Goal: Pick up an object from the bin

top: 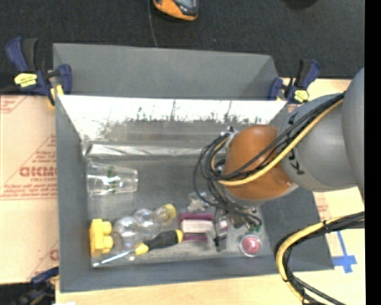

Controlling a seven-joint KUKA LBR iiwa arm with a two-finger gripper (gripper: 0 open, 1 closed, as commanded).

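Pincer [223, 229] low at the bin's [73, 170] front, beside purple block [195, 223].
Spread or pinching: cannot tell. Best to centre on the block, clear of red round cap [251, 244], before squeezing.

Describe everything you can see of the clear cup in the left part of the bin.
The clear cup looks like thin see-through plastic. It lies on its side on the floor of the bin, in the left half, below the sloping back wall. A small green mark shows through it. No other thing touches it; the yellow block lies apart, nearer the front.
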